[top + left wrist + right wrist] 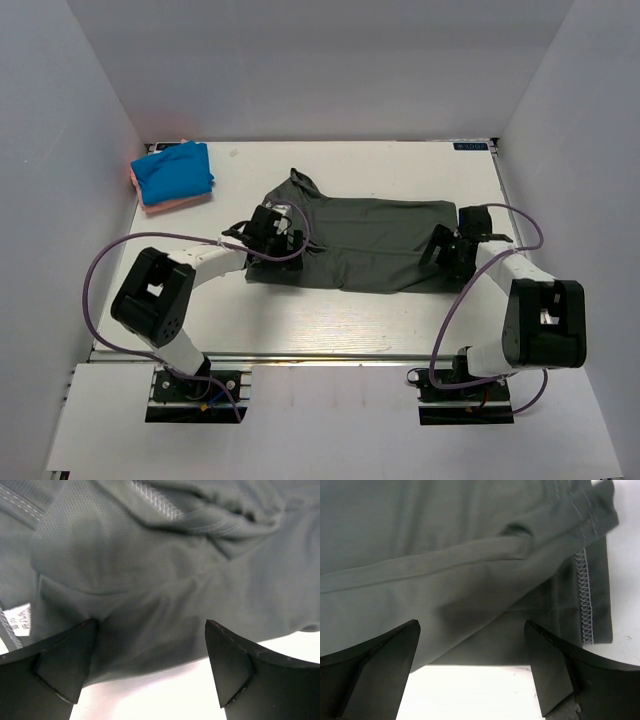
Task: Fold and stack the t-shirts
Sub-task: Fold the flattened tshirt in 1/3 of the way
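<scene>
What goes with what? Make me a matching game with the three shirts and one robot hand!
1. grey-green shirt
2. blue shirt
3. pink shirt
4. left gripper

A. lies under another shirt
B. open, holding nothing
C. biggest, lying in the middle
D. folded, on top of another shirt

Pairs: 1-C, 2-D, 3-A, 4-B

The white surface is boxed in on three sides by plain pale walls. At its far right corner a small blue sticker sits on the edge.
</scene>
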Controlling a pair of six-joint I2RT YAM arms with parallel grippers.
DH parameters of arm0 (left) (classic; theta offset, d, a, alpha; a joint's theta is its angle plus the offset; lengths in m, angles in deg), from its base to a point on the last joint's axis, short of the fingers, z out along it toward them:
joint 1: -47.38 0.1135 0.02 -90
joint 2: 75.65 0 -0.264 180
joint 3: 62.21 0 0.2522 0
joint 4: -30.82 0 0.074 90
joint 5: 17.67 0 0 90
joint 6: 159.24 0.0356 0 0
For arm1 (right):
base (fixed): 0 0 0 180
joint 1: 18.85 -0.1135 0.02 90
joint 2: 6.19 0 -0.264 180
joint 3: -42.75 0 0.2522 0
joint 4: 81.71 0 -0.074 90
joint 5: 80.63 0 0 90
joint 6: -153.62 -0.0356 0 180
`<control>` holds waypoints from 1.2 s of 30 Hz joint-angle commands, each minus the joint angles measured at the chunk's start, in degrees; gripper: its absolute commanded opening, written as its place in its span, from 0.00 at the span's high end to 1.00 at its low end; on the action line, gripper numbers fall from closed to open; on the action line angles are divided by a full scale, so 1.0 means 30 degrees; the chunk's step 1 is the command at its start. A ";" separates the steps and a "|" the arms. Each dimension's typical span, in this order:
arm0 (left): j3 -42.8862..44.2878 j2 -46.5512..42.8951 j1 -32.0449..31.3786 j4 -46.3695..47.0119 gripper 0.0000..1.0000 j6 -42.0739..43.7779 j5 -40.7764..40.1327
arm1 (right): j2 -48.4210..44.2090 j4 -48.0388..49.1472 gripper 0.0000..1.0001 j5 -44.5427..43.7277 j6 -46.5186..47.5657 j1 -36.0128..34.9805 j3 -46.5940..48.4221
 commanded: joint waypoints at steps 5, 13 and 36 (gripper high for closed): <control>-0.3621 -0.2186 0.0302 -0.0759 0.00 -0.1683 -0.2443 | 0.0909 0.0507 0.10 -0.0739 -0.1281 0.1201 -0.2407; -0.5508 -0.6382 0.0304 -0.2344 0.00 -0.2477 -0.2627 | -0.1808 0.0039 0.14 0.0020 -0.2249 0.1321 -0.6044; -0.0735 -0.3839 -0.0077 -0.0325 0.00 -0.0192 0.3434 | -0.9905 -0.2571 0.10 0.1108 -0.0171 0.1262 -0.2622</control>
